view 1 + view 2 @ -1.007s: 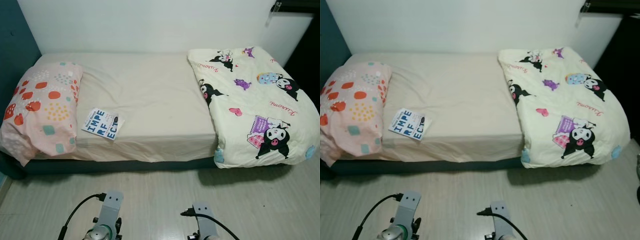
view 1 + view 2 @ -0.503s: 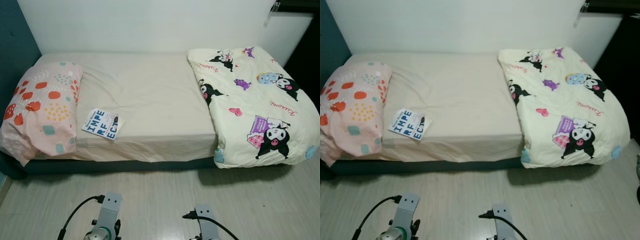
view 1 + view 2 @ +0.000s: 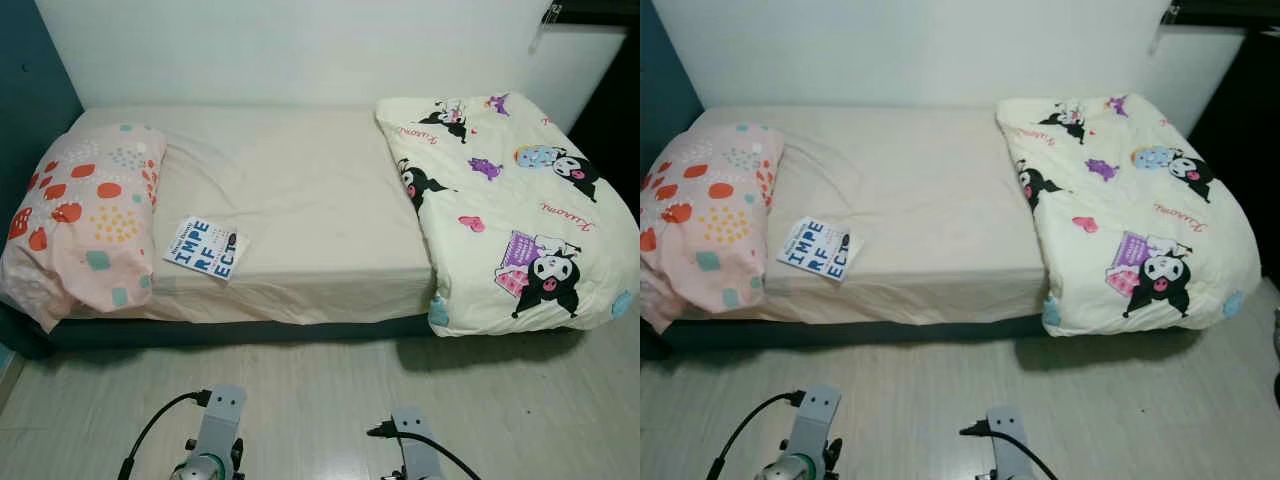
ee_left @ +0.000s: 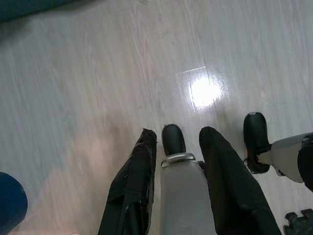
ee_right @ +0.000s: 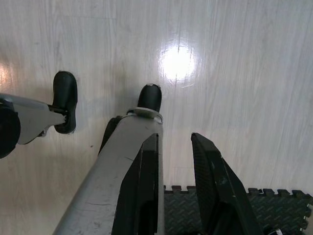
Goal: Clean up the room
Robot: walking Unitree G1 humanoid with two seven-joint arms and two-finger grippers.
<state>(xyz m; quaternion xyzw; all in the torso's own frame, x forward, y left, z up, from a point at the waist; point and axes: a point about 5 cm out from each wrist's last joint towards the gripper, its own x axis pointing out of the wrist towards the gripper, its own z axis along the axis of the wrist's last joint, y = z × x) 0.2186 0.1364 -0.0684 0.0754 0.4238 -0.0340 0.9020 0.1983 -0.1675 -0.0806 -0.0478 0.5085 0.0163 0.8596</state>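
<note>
Pale wood floor (image 3: 320, 390), white wall (image 3: 300, 50), black foam mat (image 5: 234, 208) on floor.

Book (image 3: 206, 247) cover: "IMPE RF ECT"; duvet (image 3: 510, 210) script, possibly "Kuromi".

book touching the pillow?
Apart. Left eye view shows a strip of bare sheet between the book and the pillow.

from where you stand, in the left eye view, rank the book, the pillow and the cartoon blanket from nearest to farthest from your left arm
1. Book, near the bed's front edge, just ahead of the left arm.
2. Pillow, at the bed's left end.
3. Cartoon blanket, across at the right end.
</note>
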